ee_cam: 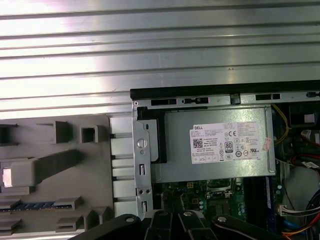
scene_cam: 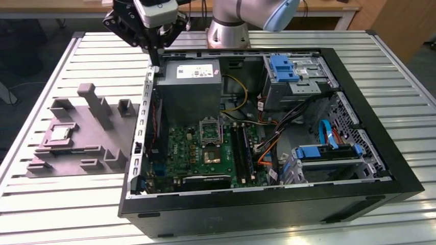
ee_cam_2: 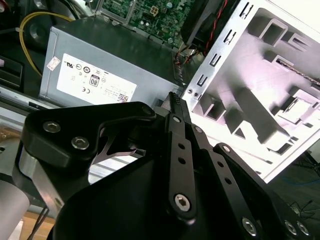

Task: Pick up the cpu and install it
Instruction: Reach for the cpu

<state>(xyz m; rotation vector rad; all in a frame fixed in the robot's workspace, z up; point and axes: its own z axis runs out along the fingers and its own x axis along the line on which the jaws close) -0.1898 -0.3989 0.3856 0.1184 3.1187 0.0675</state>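
The cpu [scene_cam: 60,133], a small pale square chip, lies in a recess of the grey fixture tray [scene_cam: 81,148] on the exterior view's left, beside the open computer case [scene_cam: 381,153]. My gripper [scene_cam: 156,58] hangs high over the case's back corner on the exterior view's left, next to the grey power supply box [scene_cam: 191,84]. It is far from the cpu. Its black fingers [ee_cam_2: 173,100] are pressed together with nothing between them. On the motherboard [scene_cam: 184,153], the black socket [scene_cam: 210,153] sits with its metal frame [scene_cam: 210,127] lifted.
The case stands on a slatted aluminium table [scene_cam: 68,204]. Inside it are drive cages with blue clips [scene_cam: 283,66], loose cables [scene_cam: 272,138] and the power supply box [ee_cam: 220,145]. Raised grey blocks [scene_cam: 95,104] stand up from the fixture tray.
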